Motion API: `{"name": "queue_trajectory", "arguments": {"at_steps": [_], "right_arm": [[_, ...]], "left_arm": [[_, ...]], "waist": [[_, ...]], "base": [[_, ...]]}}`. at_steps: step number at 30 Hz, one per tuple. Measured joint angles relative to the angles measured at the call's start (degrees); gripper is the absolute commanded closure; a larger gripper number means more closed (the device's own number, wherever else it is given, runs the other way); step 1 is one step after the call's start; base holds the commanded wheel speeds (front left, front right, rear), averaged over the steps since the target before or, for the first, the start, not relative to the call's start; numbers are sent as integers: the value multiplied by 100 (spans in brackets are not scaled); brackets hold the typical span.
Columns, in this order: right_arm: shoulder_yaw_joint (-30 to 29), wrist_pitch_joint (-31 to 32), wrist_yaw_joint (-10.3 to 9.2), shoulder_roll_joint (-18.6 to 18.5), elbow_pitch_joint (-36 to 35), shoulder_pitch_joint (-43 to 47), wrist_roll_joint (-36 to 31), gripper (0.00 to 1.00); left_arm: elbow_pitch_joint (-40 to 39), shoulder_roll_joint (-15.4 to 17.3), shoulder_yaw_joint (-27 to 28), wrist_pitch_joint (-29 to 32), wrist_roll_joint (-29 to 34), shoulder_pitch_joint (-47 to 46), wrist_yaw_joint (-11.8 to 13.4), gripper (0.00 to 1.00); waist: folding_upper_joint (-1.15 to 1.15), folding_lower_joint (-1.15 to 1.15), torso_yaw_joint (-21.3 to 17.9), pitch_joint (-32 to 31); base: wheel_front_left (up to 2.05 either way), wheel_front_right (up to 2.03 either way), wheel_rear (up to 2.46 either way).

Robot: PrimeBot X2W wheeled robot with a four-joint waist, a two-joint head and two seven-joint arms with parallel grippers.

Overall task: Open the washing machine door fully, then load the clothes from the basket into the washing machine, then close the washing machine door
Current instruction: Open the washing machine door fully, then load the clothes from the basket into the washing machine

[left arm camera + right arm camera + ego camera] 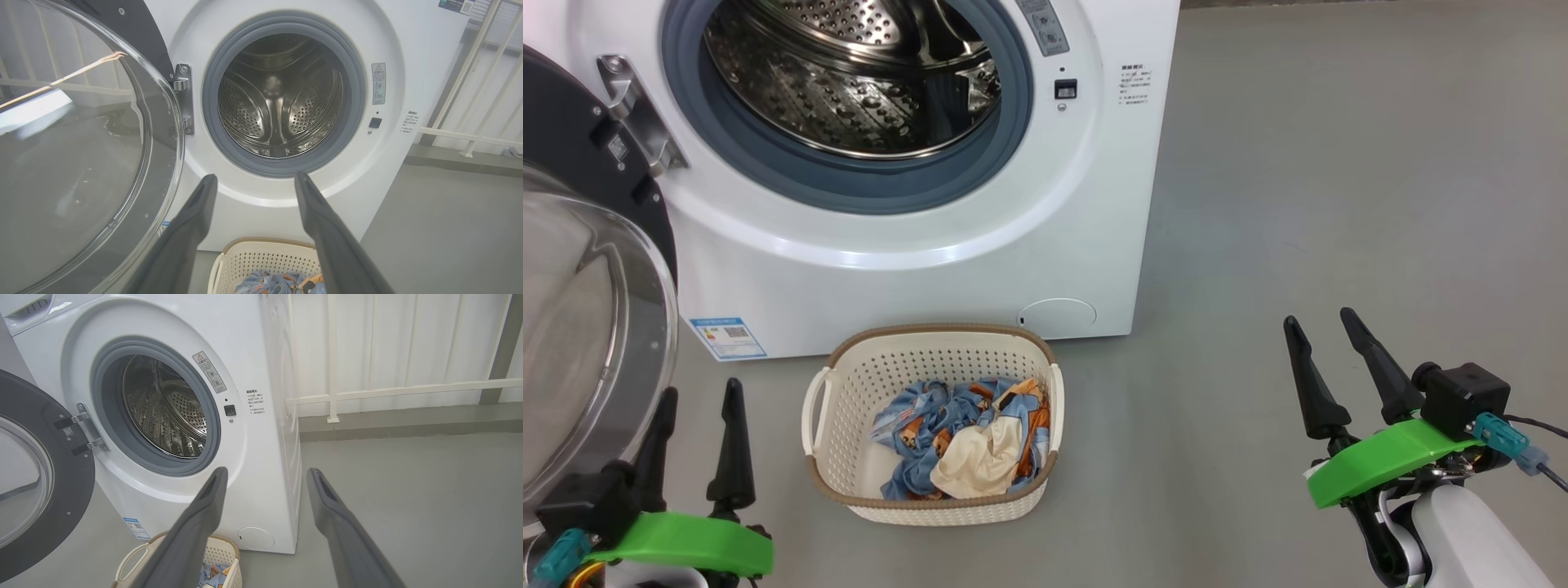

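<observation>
The washing machine (1045,245) stands with its steel drum (849,73) exposed. Its door (572,327) hangs swung out to the left, the glass bowl bulging toward me; the door (36,486) also appears in the right wrist view. On the floor in front sits the basket (841,457), holding blue printed clothes (915,416) with a cream piece (976,461) on top. My left gripper (698,394) is open, low at the left beside the door and left of the basket. My right gripper (1321,318) is open too, well to the right of the basket, holding nothing.
Bare grey floor (1339,204) stretches right of the machine. A white railing (388,392) and pale wall run behind it in the right wrist view. A blue sticker (727,337) marks the machine's lower left corner.
</observation>
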Motion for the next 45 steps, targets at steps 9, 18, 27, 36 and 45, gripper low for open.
{"name": "queue_trajectory", "arguments": {"at_steps": [9,18,27,36,45], "right_arm": [[2,0,0,2,1,-2,0,0],[2,0,0,2,1,-2,0,0],[2,0,0,0,-1,-2,0,0],[14,0,0,0,-4,-2,0,0],[16,0,0,1,-4,-2,0,0]], "left_arm": [[55,-41,24,0,99,-1,-48,0],[70,-54,68,0,147,-2,-48,0],[89,-91,93,0,157,-3,-56,0],[88,-93,107,0,194,-3,-101,0],[88,-114,121,0,247,-4,-101,0]], "waist": [[0,0,1,0],[0,0,-3,-3],[0,0,8,6],[0,0,16,37],[0,0,7,66]], "base": [[0,0,0],[0,0,0],[1,-1,0],[79,-79,0],[120,-120,0]]}}
